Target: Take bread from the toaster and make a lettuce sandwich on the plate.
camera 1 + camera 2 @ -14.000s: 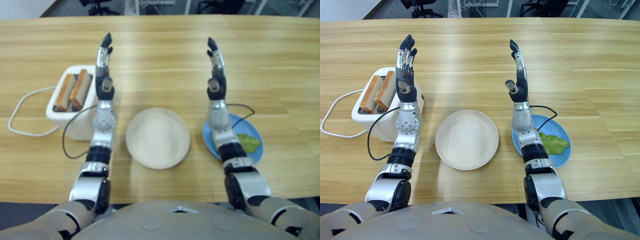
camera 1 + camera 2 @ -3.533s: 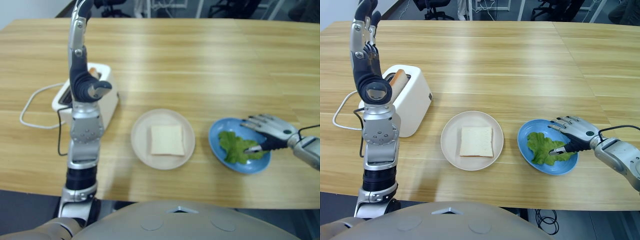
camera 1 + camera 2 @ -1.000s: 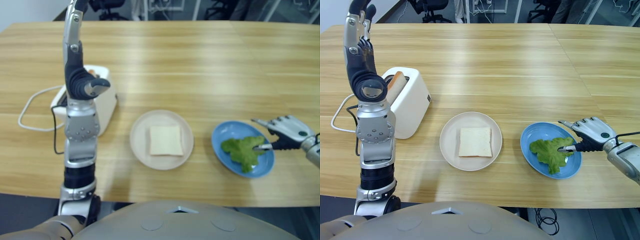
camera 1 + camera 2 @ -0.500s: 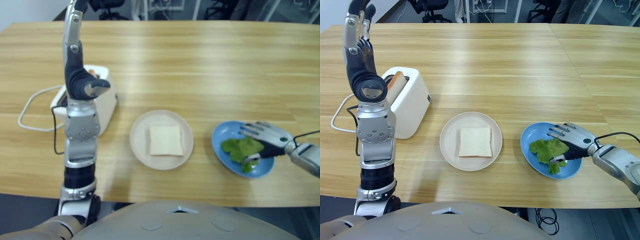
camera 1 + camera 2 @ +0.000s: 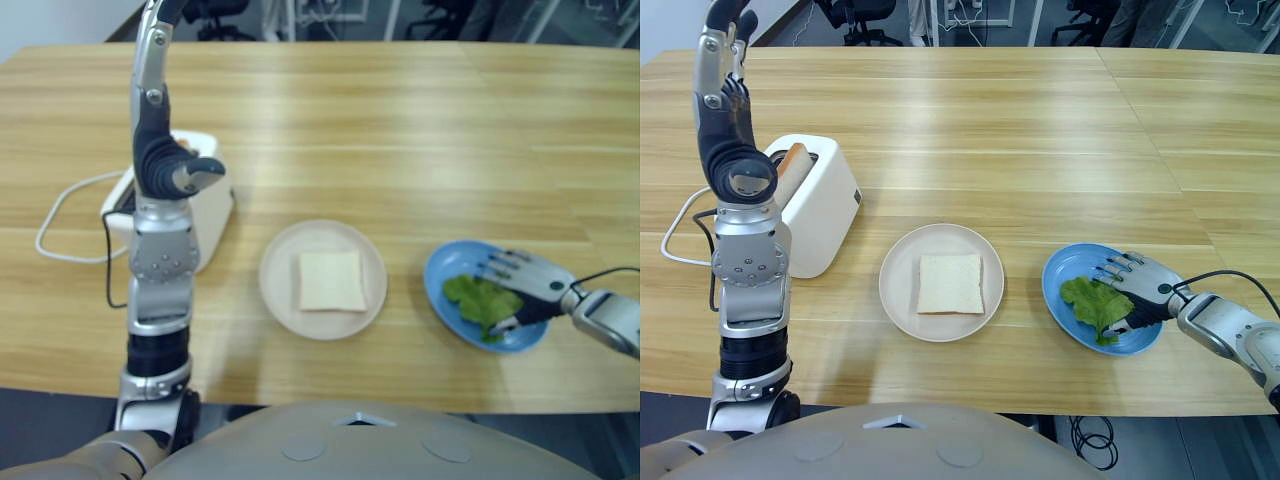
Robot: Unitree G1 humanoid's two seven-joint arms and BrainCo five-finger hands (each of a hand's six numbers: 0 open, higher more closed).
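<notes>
Right eye view: right hand laid on the lettuce in the blue plate

The right hand [image 5: 1143, 292] is seen low over the right side of the blue plate [image 5: 1062, 268]. It is laid on top of the lettuce leaf [image 5: 1092, 302], and the leaf is touched by it. The green leaf sticks out from under the hand toward the left. Whether the leaf is gripped or just covered cannot be told.

The leaf is kept inside the blue plate, which is set near the front edge of the wooden table [image 5: 1040, 130]. Just to the left of it, a cream plate [image 5: 900, 305] is placed, with one square slice of bread [image 5: 951, 283] lying flat in the middle. The two plates are close but not touching.

Far to the left, a white toaster [image 5: 825, 210] is seen, with one slice of toast [image 5: 791, 161] poking up from a slot. The left hand [image 5: 722, 110] is held up high beside the toaster. It is stretched open and nothing is held in it. A white cord [image 5: 673, 238] is looped on the table to the left of the toaster.
</notes>
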